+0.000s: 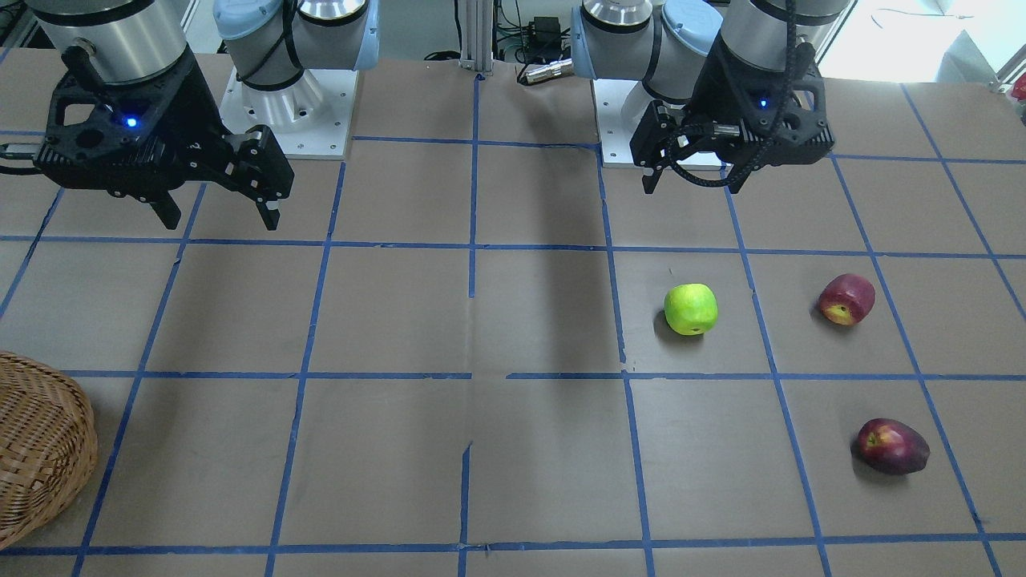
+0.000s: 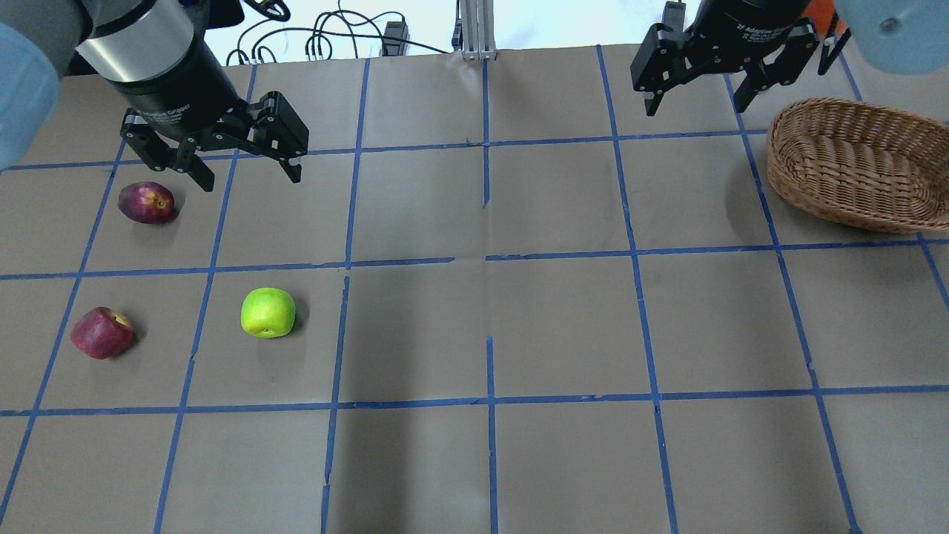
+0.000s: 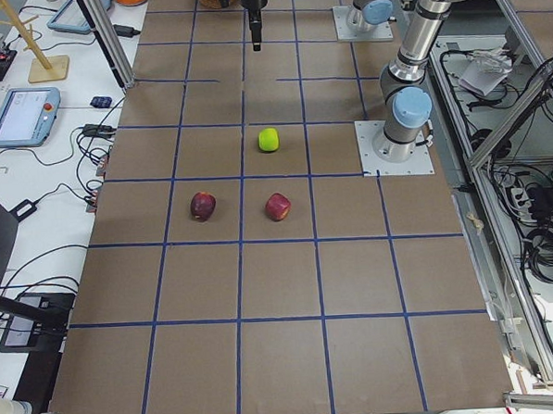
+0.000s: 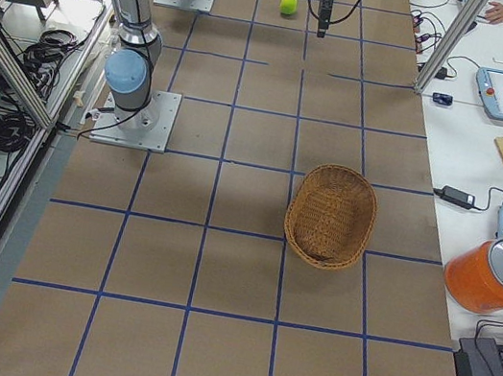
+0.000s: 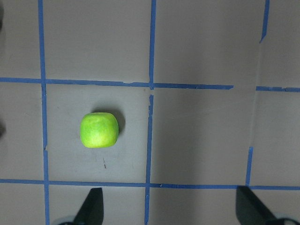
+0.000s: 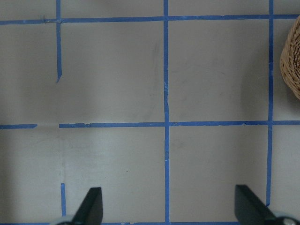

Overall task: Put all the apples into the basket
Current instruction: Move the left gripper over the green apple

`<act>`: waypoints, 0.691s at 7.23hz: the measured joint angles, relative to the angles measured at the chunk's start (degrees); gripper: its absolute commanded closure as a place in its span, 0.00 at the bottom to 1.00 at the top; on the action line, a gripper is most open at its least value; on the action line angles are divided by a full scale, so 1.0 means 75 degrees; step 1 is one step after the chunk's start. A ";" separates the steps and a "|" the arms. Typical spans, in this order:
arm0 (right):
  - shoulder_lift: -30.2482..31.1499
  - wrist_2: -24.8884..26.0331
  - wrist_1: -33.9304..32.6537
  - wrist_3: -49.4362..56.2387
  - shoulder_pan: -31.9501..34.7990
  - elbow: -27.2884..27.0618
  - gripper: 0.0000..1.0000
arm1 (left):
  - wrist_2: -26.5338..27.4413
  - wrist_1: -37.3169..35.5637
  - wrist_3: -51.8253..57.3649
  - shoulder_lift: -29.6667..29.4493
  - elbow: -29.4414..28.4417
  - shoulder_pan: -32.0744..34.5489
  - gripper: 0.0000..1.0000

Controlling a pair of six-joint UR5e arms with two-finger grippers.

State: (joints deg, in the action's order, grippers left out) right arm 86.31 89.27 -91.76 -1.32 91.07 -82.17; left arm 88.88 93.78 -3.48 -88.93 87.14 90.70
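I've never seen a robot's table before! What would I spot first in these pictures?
The bright green apple pops out first, sitting on the brown table on the robot's left side, with a red apple beside it and a second red apple farther from the robot. Far across on the right sits the empty wicker basket. Above both ends hang two big black claws, the left claw and the right claw, both open.

The left arm (image 1: 769, 28) and right arm (image 1: 104, 40) had silver tubes with pale blue joint caps. The black left tool (image 2: 250, 178) and right tool (image 2: 697, 104) bore white lettering and blue lights.
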 measured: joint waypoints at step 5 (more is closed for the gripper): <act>0.0000 -0.0005 -0.0002 0.0000 -0.0002 -0.0001 0.00 | 0.0083 -0.0381 0.1257 -0.0158 0.0909 -0.0813 0.00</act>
State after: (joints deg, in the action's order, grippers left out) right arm 86.31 89.23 -91.78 -1.32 91.05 -82.18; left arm 89.50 90.92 5.95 -90.12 93.96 84.60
